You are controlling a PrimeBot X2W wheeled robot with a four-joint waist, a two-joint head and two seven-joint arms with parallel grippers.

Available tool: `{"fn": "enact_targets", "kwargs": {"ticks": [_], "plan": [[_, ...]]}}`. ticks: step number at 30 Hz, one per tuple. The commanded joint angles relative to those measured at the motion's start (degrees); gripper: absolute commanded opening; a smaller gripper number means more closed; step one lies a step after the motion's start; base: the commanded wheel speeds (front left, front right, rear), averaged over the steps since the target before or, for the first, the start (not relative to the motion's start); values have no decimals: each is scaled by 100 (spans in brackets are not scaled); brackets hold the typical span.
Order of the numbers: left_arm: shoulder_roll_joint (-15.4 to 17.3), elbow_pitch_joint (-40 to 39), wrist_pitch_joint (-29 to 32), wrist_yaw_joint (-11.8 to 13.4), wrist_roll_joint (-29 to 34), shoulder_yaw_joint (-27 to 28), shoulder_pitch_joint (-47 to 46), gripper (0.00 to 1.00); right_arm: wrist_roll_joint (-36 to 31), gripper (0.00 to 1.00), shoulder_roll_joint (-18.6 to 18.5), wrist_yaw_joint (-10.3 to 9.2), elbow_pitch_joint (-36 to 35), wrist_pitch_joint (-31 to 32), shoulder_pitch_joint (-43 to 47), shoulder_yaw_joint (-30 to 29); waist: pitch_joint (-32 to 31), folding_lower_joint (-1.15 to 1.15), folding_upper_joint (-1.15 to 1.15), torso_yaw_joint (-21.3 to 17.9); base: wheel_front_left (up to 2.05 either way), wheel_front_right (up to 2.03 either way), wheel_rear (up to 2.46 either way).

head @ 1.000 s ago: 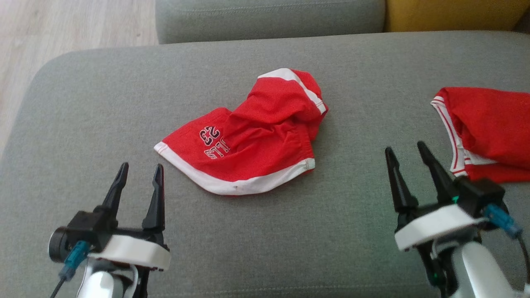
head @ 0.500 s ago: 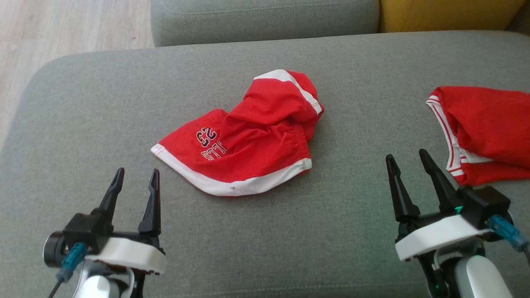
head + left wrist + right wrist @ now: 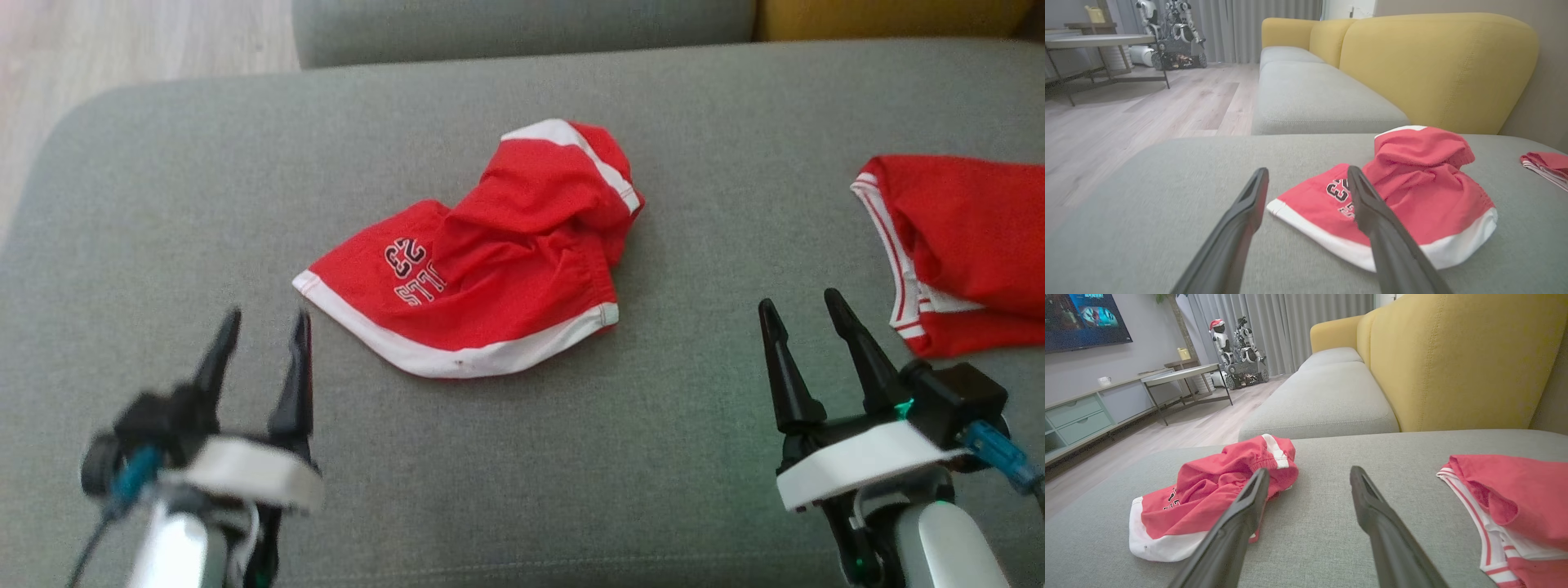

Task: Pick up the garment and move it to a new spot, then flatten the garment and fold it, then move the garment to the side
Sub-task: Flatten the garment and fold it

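A crumpled red garment (image 3: 490,269) with white trim and a dark "23" print lies bunched in the middle of the grey cushion (image 3: 694,457); it also shows in the left wrist view (image 3: 1412,192) and the right wrist view (image 3: 1208,490). My left gripper (image 3: 263,322) stands open just left of the garment's near left corner, holding nothing. My right gripper (image 3: 804,310) stands open to the garment's right, apart from it, with nothing between its fingers.
A second red garment (image 3: 963,245) with white striped trim lies at the cushion's right edge, close beside my right gripper. Another grey cushion (image 3: 522,24) and a yellow backrest (image 3: 1437,69) lie beyond. Wooden floor (image 3: 122,41) is at the far left.
My left gripper has only just started to move and is blurred by motion. The right gripper has barely moved. The head view has shifted slightly.
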Motion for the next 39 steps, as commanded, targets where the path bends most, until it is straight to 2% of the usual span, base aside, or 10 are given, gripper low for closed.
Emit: {"fn": "enact_targets", "kwargs": {"ticks": [1, 7, 13, 21, 27, 28, 29, 30, 35, 39], "plan": [[143, -182, 41, -40, -21, 188, -581, 100, 7, 100, 19, -4, -253, -9, -258, 145, 147, 0, 0, -11, 0, 0, 0], [290, 416, 563, -205, -203, 206, -1464, 100, 8, 100, 20, -4, -269, -33, -496, 251, 600, 0, 0, -101, 0, 0, 0], [353, 1427, 1105, -432, -777, 308, -2044, 100, 31, 100, 23, -4, -196, -133, -730, 357, 976, 0, 0, -231, 0, 0, 0], [490, 2588, 1443, -528, -1288, 506, -2485, 100, 100, 100, 34, -4, -47, -274, -941, 475, 1247, 0, 0, -347, 0, 0, 0], [525, 3267, 1721, -593, -1610, 445, -2679, 100, 159, 100, 40, -4, 104, -375, -1057, 524, 1301, 0, 0, -420, 0, 0, 0], [536, 3323, 1735, -601, -1629, 405, -2691, 49, 167, 100, 41, -4, 127, -387, -1066, 518, 1297, 0, 0, -423, 0, 0, 0], [538, 3363, 1735, -608, -1659, 369, -2700, 14, 174, 100, 41, -4, 148, -395, -1074, 509, 1292, 0, 0, -421, 0, 0, 0], [528, 3387, 1724, -614, -1708, 342, -2710, 0, 178, 100, 41, -4, 167, -400, -1082, 498, 1285, 0, 0, -416, 0, 0, 0], [547, 3395, 1544, -628, -1787, 158, -2749, 0, 190, 100, -40, -4, 297, -357, -1192, 591, 1242, 0, 0, -346, 0, 0, 0], [515, 3363, 1383, -632, -1829, 16, -2813, 0, 351, 100, -270, -4, 612, -192, -1417, 1068, 1232, 0, 0, -223, 0, 0, 0]]}}
